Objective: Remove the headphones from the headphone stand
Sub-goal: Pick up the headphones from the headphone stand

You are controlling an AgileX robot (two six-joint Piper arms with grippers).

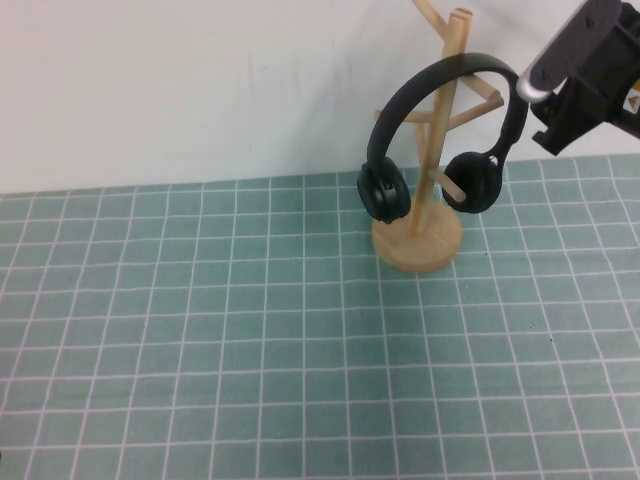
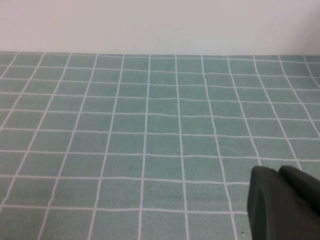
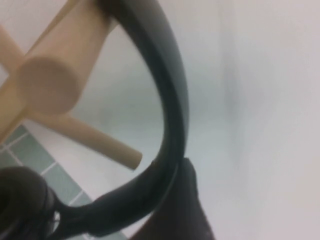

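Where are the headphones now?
In the high view, the headphones hang on the headphone stand, right of centre on the table, with the right gripper at the headband's right side.

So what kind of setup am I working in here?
Probably a lab test bench, not a home: a green grid mat against a bare white wall, holding only a wooden headphone stand with headphones, the right end effector beside the headband.

A green mat [image 1: 250, 350] with a white grid covers the table. Behind the mat stands a plain white wall [image 1: 180, 80], evenly lit.
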